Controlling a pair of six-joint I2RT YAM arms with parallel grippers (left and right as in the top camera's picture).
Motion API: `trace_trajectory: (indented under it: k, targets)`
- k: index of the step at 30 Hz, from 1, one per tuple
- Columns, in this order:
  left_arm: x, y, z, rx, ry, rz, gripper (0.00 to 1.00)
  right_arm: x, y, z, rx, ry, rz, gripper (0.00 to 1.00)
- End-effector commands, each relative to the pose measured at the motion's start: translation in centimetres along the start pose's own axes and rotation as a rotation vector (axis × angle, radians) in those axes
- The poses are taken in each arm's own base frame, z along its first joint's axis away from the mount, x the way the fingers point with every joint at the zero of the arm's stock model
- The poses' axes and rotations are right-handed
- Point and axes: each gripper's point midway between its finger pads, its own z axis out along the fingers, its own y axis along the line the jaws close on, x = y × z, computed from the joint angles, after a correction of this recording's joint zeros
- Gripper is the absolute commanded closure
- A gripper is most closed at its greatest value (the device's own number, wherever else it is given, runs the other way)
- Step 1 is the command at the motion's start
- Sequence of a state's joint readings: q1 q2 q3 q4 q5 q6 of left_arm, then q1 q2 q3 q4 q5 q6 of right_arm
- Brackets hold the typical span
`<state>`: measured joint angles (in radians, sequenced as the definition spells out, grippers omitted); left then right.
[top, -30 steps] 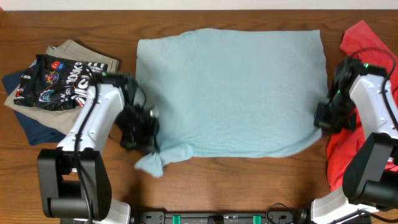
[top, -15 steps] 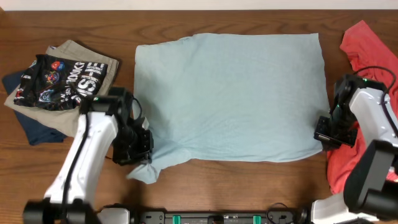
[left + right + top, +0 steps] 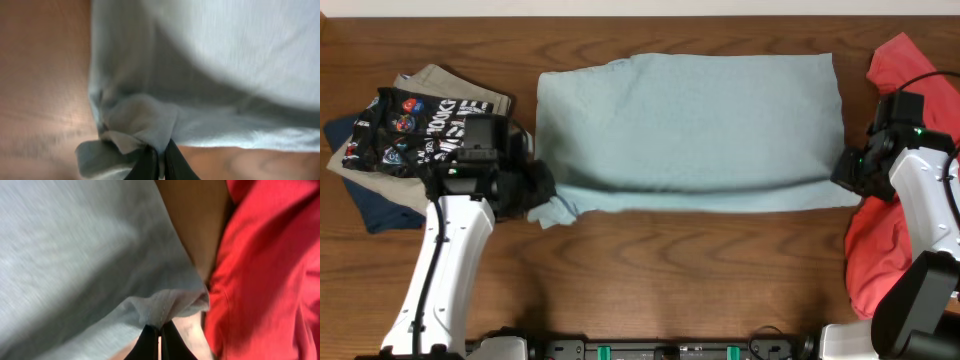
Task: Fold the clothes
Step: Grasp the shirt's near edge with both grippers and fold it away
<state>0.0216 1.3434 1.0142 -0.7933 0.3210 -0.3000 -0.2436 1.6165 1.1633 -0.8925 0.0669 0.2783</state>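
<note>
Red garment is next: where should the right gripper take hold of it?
Probably the upper left corner of the red garment, coming down from above on the side facing the table's middle. That edge appears to lie flat on bare wood, apart from the blue shirt, while the lower part looks bunched.

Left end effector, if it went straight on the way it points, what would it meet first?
The light blue shirt: the left end effector is shut on its bunched corner, and more of that cloth fills the view ahead, though depth is unclear.
</note>
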Motion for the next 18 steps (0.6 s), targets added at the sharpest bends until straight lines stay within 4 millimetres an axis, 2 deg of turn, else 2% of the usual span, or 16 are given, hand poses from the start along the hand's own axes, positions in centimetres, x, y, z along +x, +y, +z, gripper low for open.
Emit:
trace_trajectory:
  k: [1,10,16,17,18]
  targets:
    - [-2.0,0.9,0.2,-0.015,-0.057,-0.075,0.94,-1.7,0.3,-0.7,-0.021,-0.065,0.023,0.99]
    - [-4.5,0.8,3.3,0.003,-0.083,-0.064,0.94,-5.0,1.2,-1.2,-0.06,-0.201,0.032,0.99]
    - [-7.4,0.3,5.1,0.036,-0.165,-0.04,0.94,-7.2,1.8,-1.6,-0.088,-0.293,0.038,0.99]
    - [-7.9,0.2,5.1,0.043,-0.184,-0.035,0.94,-7.6,1.9,-1.6,-0.092,-0.306,0.039,0.97]
    - [-8.4,0.0,5.1,0.05,-0.201,-0.03,0.94,-8.0,2.1,-1.6,-0.097,-0.32,0.039,0.89]
